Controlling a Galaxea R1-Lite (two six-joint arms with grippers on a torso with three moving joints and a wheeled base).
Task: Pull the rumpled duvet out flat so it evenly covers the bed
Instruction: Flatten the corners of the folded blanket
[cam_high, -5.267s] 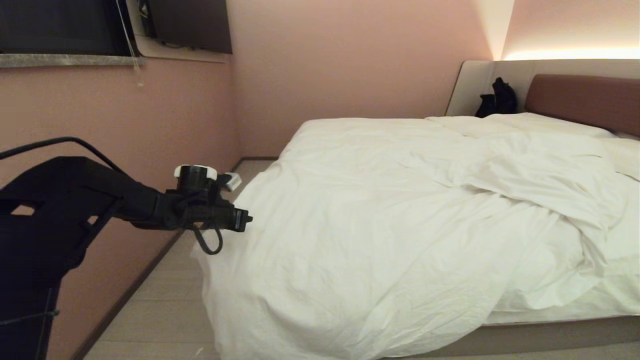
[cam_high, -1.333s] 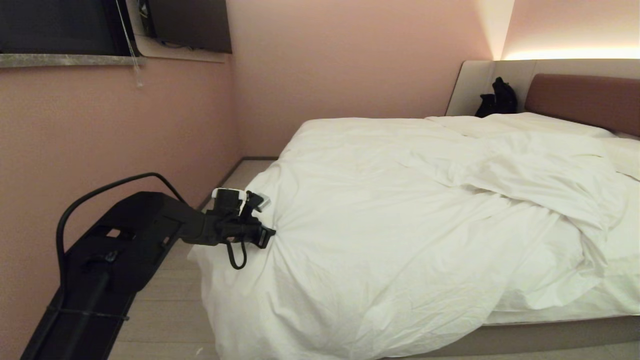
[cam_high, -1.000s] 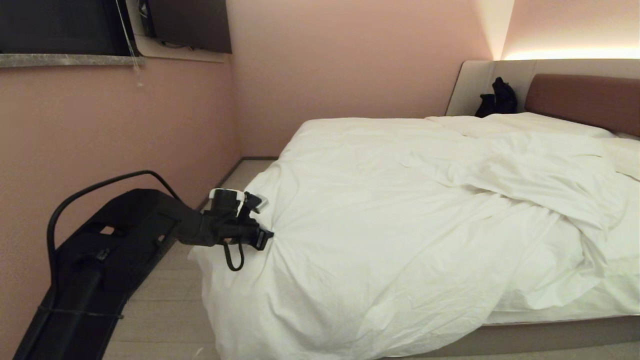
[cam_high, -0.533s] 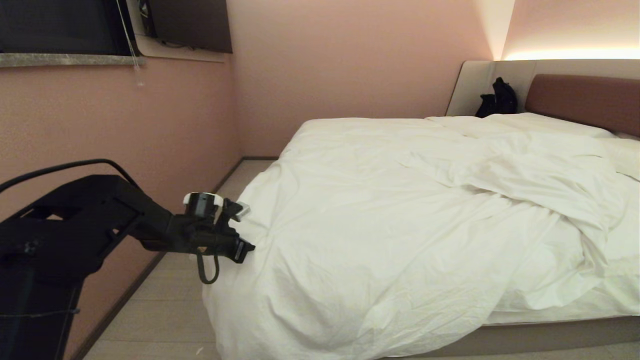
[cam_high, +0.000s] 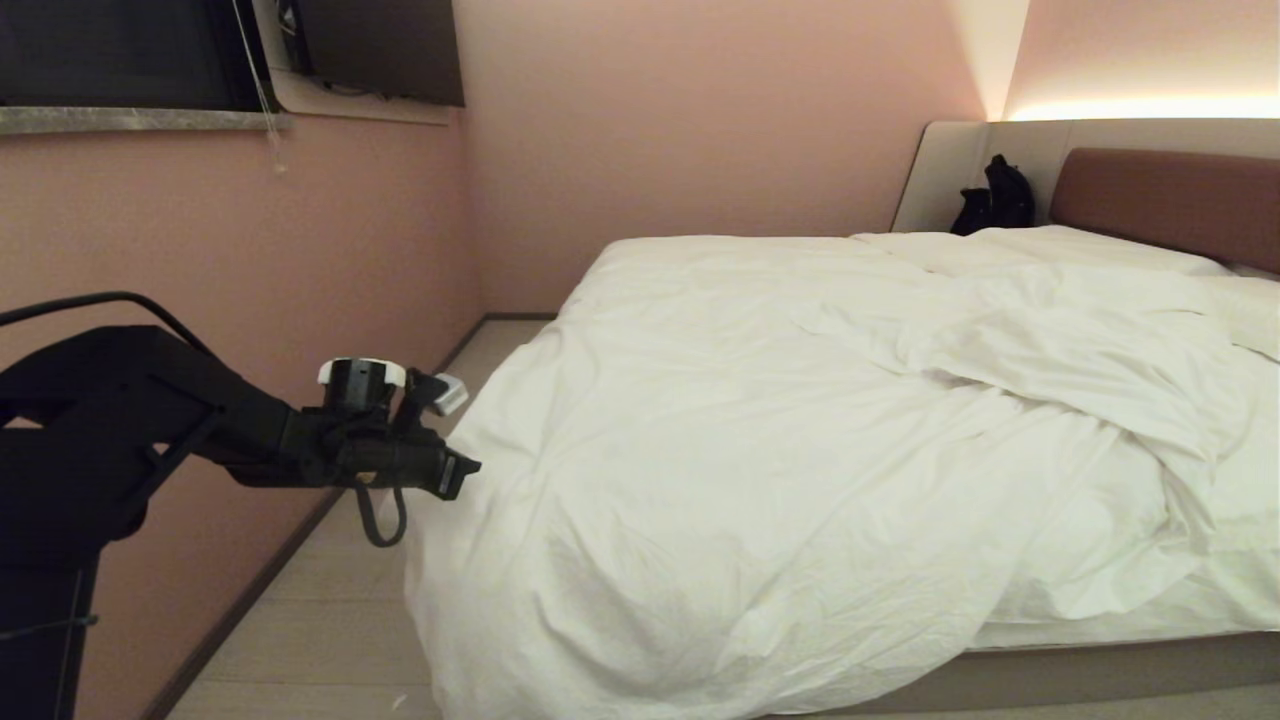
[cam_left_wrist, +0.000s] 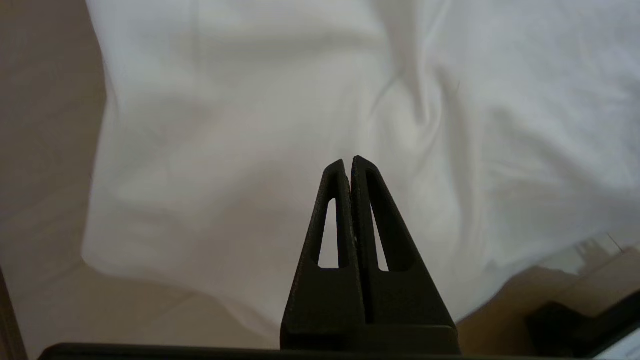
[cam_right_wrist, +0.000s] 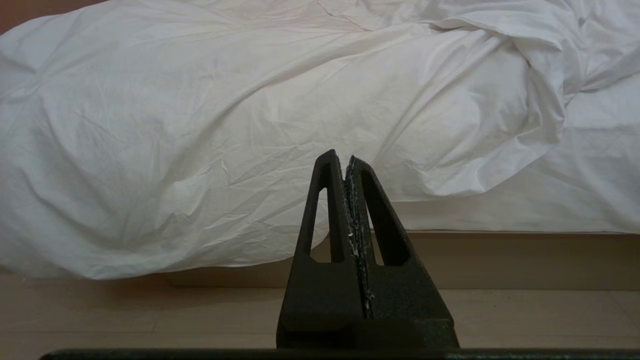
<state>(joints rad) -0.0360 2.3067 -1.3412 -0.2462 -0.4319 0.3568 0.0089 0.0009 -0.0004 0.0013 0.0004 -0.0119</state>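
White duvet (cam_high: 800, 420) lies rumpled on bed (cam_high: 1100, 670); L gripper (cam_high: 455, 475) closed, empty, beside its corner. R gripper (cam_right_wrist: 346, 160) closed, empty.

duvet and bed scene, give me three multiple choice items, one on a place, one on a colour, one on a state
1. Where does the duvet hang down over the edge of the bed?
A. at the corner nearest the left gripper
B. at the headboard
C. nowhere

2. What colour is the headboard?
A. white
B. reddish-brown
C. green

3. How do the fingers of the left gripper stand?
A. wide open
B. shut, with no cloth between them
C. shut on a pillow

Answers:
1. A, the head view shows the cloth draped toward the floor there.
2. B, it contrasts with the white bedding.
3. B, the left wrist view shows the fingers pressed together with nothing in them.
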